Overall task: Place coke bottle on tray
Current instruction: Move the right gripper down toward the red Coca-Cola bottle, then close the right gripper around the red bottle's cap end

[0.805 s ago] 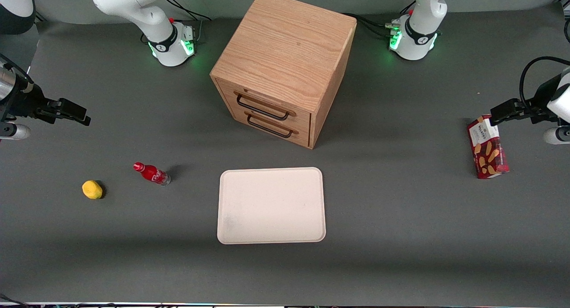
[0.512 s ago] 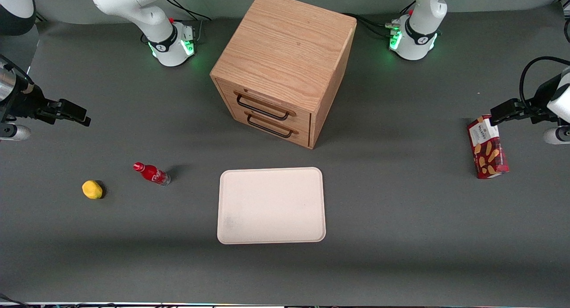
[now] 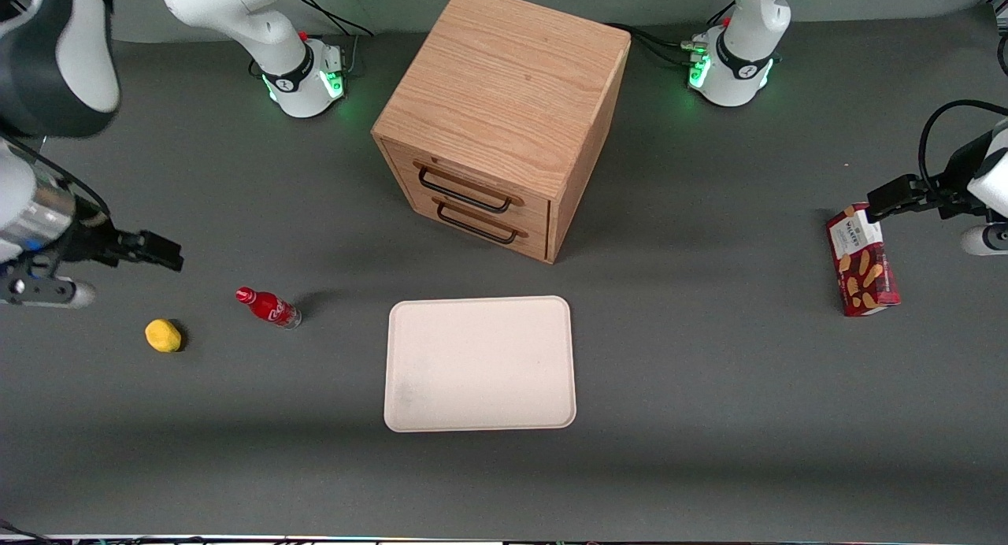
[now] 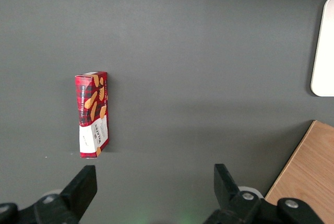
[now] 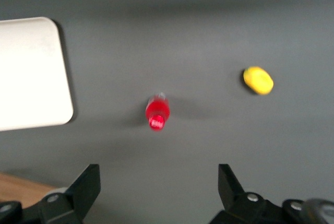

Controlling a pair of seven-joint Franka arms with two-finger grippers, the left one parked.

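Front view: high, looking steeply down over whole grey counter (image 3: 709, 450), arm bases at its farthest edge.

Right wrist view: close, straight down past spread fingers of hand (image 5: 158, 192); shares with front view small red coke bottle (image 5: 157, 113) (image 3: 268, 306), cream-white rectangular tray (image 5: 31, 72) (image 3: 479, 364), yellow lump (image 5: 258, 80) (image 3: 163, 335).

Left wrist view: downward onto red tartan biscuit box (image 4: 93, 113) (image 3: 861, 260), tray corner, wooden drawer cabinet (image 4: 308, 177) (image 3: 500, 112).

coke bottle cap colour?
Red, matching the coke bottle body; clearest in the front view. The tool is open, above the table, off the bottle.
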